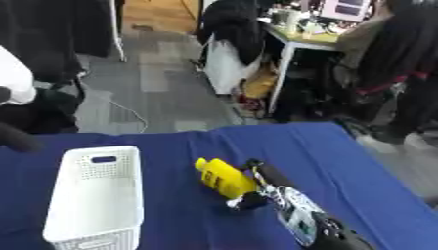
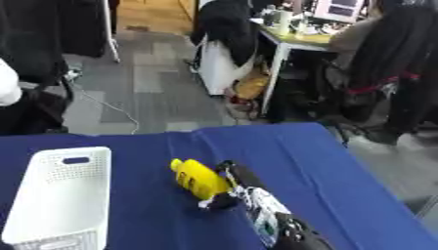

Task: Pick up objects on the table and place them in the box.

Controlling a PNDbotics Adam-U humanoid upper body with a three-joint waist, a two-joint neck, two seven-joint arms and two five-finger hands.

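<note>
The right robot hand (image 1: 256,193) comes in from the lower right of the frame and lies against the yellow bottle (image 1: 224,178), which rests on its side at the lower centre of the blue table (image 1: 342,156), its cap pointing toward the upper left. One dark finger runs along the bottle's right flank and the thumb shows just below its base, so the hand looks curled about the bottle's lower end, though the blur leaves it unclear how much of the body sits inside that hold. The white perforated box (image 1: 96,195) stands at the lower left, well apart from the bottle, with nothing visible inside it. The left robot hand is partly in view at the left edge. The main risk is that the hold catches only the bottle's base: a smooth, rounded body held at one end would probably tip or slip out as it lifts, then roll across the cloth toward the table's edge. The carry to the box also crosses open table, and a low pass could knock the bottle against the box's near wall and push the light box askew.
</note>
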